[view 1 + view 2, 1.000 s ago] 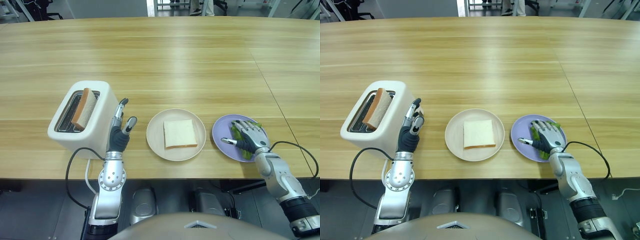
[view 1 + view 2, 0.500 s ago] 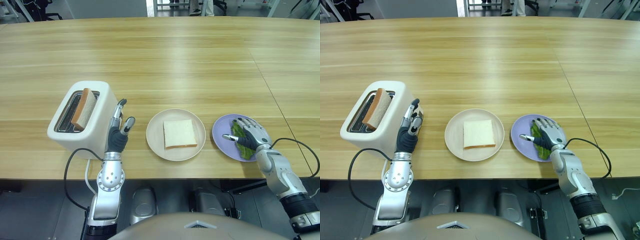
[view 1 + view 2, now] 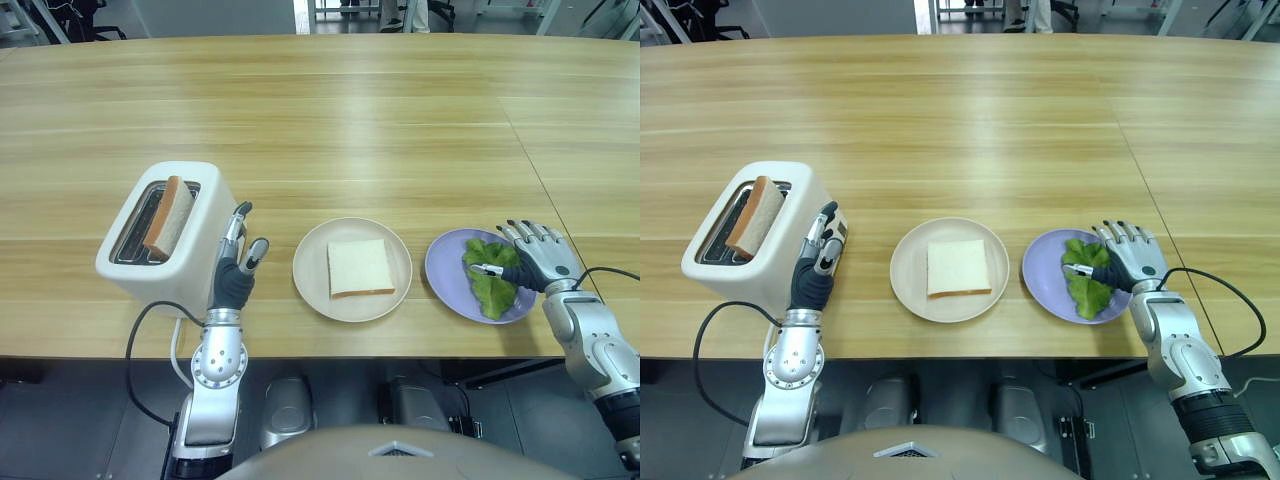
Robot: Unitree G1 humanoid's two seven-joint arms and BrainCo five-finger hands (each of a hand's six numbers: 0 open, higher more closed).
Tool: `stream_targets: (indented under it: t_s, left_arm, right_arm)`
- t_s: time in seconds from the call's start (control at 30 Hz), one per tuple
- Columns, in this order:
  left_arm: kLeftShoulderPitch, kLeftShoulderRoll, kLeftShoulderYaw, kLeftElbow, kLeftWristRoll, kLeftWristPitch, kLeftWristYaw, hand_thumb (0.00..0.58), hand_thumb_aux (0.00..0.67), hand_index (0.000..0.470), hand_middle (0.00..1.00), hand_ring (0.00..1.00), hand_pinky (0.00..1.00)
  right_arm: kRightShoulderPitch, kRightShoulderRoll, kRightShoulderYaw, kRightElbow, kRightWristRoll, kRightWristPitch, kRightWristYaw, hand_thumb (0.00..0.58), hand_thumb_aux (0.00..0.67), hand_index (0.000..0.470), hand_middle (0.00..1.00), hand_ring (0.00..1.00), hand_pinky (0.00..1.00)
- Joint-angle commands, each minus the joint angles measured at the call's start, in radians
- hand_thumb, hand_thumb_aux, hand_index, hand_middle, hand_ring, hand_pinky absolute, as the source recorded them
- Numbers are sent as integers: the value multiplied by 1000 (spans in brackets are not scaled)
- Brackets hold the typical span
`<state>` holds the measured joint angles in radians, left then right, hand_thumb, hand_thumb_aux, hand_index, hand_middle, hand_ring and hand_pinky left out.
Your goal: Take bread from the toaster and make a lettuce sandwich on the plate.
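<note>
boxy white toaster (image 3: 165,245) at left, browned slice (image 3: 170,215) in slot | square white bread (image 3: 361,267) on round beige plate (image 3: 310,285), centre | crinkled green lettuce (image 3: 490,285) on lilac plate (image 3: 445,275), right | right hand (image 3: 535,258) fingers spread (thumb above leaf) | left hand (image 3: 235,275) straight-fingered by toaster

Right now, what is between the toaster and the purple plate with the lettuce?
The robot's left hand stands right beside the toaster. Then comes a beige plate with one slice of bread on it. Both eye views show this.
</note>
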<state>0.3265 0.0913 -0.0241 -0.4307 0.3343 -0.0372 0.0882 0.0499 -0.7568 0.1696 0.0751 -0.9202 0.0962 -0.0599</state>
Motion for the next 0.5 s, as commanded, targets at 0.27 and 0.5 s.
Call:
stream_targets:
  t_s: [0.27, 0.5]
  left_arm:
    - [36, -1, 28, -44, -21, 10, -8, 0, 0, 0, 0, 0, 0]
    - [62, -7, 35, -72, -18, 10, -6, 0, 0, 0, 0, 0, 0]
  right_arm:
    - [39, 9, 34, -59, -40, 28, 53, 0, 0, 0, 0, 0, 0]
    - [58, 33, 60, -76, -54, 23, 70, 0, 0, 0, 0, 0, 0]
